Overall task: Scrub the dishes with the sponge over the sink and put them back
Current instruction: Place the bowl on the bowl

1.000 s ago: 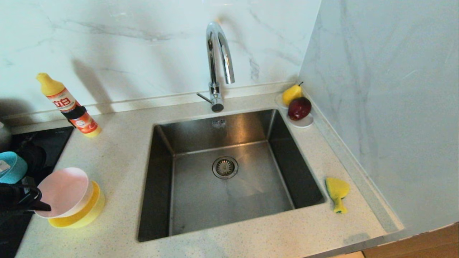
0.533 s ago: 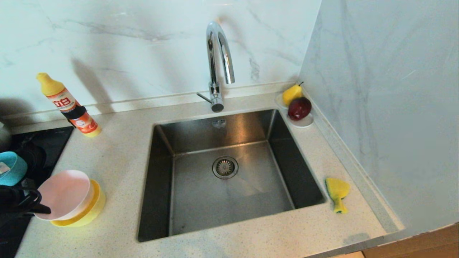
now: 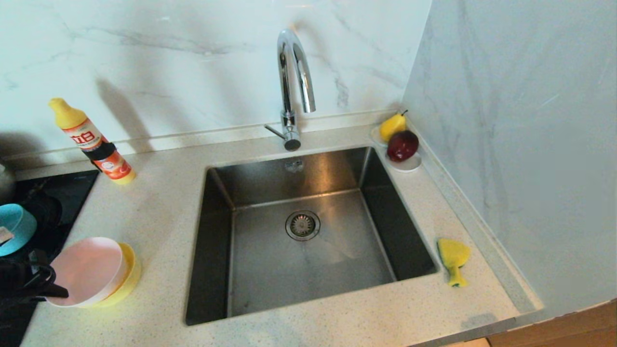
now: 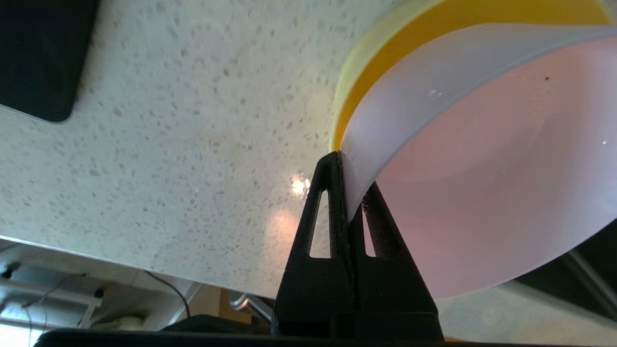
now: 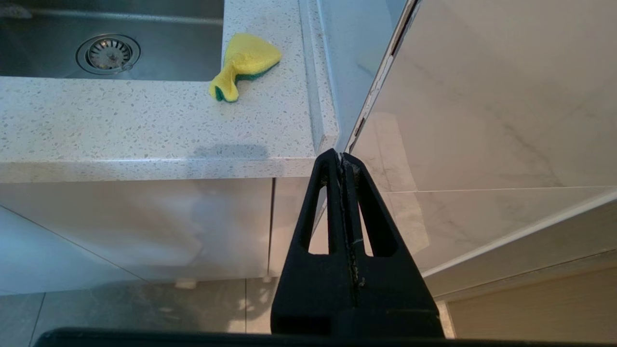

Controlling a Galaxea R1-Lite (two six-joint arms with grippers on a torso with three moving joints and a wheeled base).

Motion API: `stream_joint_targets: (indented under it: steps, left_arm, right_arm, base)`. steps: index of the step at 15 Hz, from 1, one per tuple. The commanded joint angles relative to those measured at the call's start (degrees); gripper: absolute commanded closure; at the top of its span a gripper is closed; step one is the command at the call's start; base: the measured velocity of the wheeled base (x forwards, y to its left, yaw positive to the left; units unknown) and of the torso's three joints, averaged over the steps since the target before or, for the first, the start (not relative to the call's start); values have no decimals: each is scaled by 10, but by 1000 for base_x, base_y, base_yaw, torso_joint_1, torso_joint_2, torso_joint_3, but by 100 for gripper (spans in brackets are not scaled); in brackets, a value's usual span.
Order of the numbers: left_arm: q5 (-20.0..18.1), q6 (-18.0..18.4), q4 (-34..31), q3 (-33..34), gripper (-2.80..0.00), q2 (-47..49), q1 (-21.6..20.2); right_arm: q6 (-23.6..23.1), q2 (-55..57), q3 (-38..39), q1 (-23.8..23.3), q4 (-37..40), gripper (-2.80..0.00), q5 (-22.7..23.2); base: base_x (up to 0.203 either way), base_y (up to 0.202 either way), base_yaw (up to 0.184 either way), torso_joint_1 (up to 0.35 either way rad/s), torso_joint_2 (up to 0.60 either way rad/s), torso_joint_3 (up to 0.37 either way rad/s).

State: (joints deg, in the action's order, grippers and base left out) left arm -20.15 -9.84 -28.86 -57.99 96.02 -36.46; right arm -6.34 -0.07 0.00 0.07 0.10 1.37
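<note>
Pinching the near rim of the pink bowl [image 3: 86,271] is what my left gripper [image 4: 348,193] is doing right now: both fingers are pressing together on the thin plastic wall, one outside and one inside the bowl. I am holding it tilted, its open face turned up toward the head camera, and its far edge is sitting inside the yellow bowl [image 3: 126,273], which is resting on the counter [image 3: 159,202] left of the sink [image 3: 308,231]. I cannot tell whether the two bowls are touching or only overlapping. The blue bowl [image 3: 14,229] is lying further left, at the frame's edge.

What the coming move is hinging on, as I am judging it: the sink is lying to the right of my left gripper, across a strip of bare counter, but the bowl is being set down into the yellow one, and I am about to let it go there. Dragging it level would probably be pulling the yellow bowl along.

The sponge [image 5: 244,64] is lying on the counter just beside the sink's right edge, its long axis running roughly from the basin toward the counter's front. My right gripper [image 5: 343,166] is the nearer one to it, hanging above the counter front with its fingers pressed together on nothing.
</note>
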Motion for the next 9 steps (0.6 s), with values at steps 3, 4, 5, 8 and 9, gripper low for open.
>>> stream_joint_targets:
  steps: [3, 4, 5, 8, 9]
  left_arm:
    - [0, 0, -1, 12, 0, 6, 0]
    - [0, 0, -1, 9, 0, 8, 0]
    - [3, 0, -1, 6, 0, 11, 0]
    - [27, -1, 33, 10, 0, 26, 0]
    - [28, -1, 38, 11, 0, 29, -1]
  right_arm:
    - [-1, 0, 0, 0, 0, 0, 0]
    - [0, 0, 0, 0, 0, 0, 0]
    - [0, 0, 0, 0, 0, 0, 0]
    - [-1, 0, 0, 0, 0, 0, 0]
    - [0, 0, 0, 0, 0, 0, 0]
  base:
    - [0, 0, 0, 0, 0, 0]
    - [0, 0, 0, 0, 0, 0]
    - [0, 0, 0, 0, 0, 0]
    - [0, 0, 0, 0, 0, 0]
    - [0, 0, 0, 0, 0, 0]
